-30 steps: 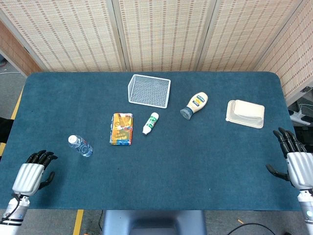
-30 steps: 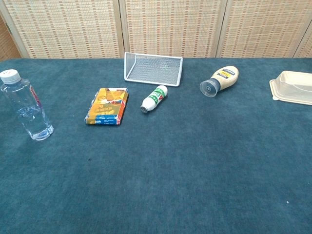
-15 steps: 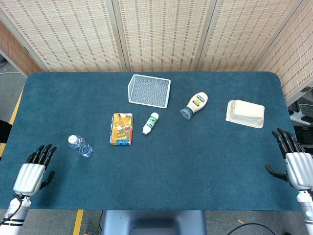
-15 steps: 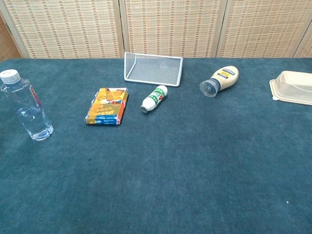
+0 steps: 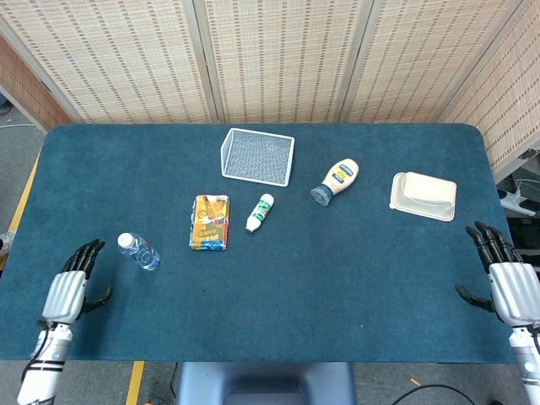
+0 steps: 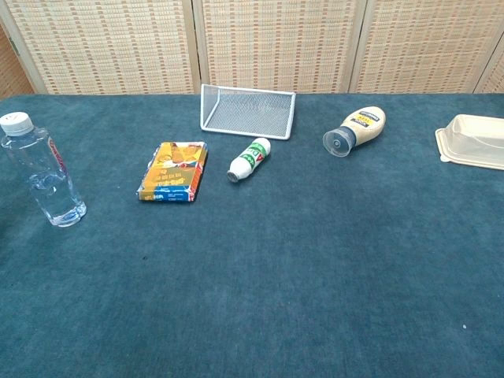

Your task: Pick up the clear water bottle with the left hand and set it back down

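Clear plastic with a white cap, the water bottle [image 5: 138, 251] stands upright on the blue table [image 5: 278, 321], untouched. Our left hand [image 5: 72, 288] sits at its 8 o'clock, near but apart, fingers spread and holding nothing. At the bottle's 3 o'clock we see an orange snack packet [image 5: 211, 222], then a small white bottle [image 5: 260, 212] lying flat. Our right hand [image 5: 504, 283] hovers at the table's right edge, well apart, seemingly open and empty, though partly cut off.
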`<state>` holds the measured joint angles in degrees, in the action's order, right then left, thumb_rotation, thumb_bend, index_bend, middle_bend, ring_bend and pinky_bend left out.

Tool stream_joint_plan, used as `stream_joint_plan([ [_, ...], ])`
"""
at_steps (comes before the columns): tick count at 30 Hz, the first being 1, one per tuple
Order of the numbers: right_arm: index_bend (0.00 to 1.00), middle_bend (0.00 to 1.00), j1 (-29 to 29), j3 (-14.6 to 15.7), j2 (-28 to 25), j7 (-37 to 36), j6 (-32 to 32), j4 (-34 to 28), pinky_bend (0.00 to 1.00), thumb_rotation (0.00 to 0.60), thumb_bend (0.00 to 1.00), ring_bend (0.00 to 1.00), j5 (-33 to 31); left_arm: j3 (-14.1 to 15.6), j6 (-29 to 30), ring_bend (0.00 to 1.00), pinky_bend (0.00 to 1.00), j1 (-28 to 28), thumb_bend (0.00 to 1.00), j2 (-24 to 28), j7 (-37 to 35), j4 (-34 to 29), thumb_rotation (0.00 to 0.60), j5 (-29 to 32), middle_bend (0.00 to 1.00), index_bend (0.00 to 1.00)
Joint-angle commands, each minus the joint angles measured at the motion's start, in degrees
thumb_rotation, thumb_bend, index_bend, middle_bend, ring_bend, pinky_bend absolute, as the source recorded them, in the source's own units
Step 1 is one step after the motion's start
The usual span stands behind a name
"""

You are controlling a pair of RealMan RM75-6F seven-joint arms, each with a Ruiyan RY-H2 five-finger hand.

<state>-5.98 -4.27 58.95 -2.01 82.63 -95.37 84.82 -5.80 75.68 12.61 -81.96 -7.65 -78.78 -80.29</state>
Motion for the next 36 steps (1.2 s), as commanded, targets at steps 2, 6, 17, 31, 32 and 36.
stream_joint_plan([
  [2, 0.0, 0.0, 0.0, 0.0, -0.3, -0.4, 0.0, -0.2, 0.2, 0.6, 0.12, 0.0, 0.1, -3.1, -4.0, 0.0, 0.12, 2.5, 0.38, -4.1, -2.9, 2.8, 0.6, 4.3, 0.0, 0.0],
  [6, 0.0, 0.0, 0.2, 0.0, -0.4, -0.5, 0.2, -0.1, 0.2, 0.6, 0.12, 0.0, 0.2, -4.5, -6.7, 0.0, 0.12, 3.8, 0.38, -6.5, -5.3, 5.5, 0.6, 6.9, 0.0, 0.0],
  [17, 0.0, 0.0, 0.0, 0.2, -0.3, -0.1, -0.4, -0.2, 0.2, 0.6, 0.12, 0.0, 0.2, -7.4, -11.9, 0.0, 0.12, 5.6, 0.38, -9.2, -18.7, 5.5, 0.6, 9.5, 0.0, 0.0],
  [31, 0.0, 0.0, -0.2, 0.6, -0.6, -0.1, -1.0, -0.3, 0.2, 0.6, 0.12, 0.0, 0.6, -10.6, -13.0, 0.09, 0.15, 6.1, 0.41, -12.7, -35.2, 4.8, 0.6, 10.5, 0.12, 0.06],
  [32, 0.0, 0.0, -0.2, 0.7, -0.7, -0.2, -1.1, -0.3, 0.2, 0.6, 0.12, 0.0, 0.7, -10.9, -12.1, 0.14, 0.17, 6.0, 0.43, -13.6, -34.8, 5.6, 0.6, 10.9, 0.19, 0.12],
  [36, 0.0, 0.0, -0.4, 0.8, -0.8, -0.2, -1.7, -0.3, 0.2, 0.6, 0.12, 0.0, 0.6, -11.1, -8.7, 0.33, 0.36, 5.9, 0.52, -16.6, -32.5, 8.6, 0.6, 10.5, 0.42, 0.36],
])
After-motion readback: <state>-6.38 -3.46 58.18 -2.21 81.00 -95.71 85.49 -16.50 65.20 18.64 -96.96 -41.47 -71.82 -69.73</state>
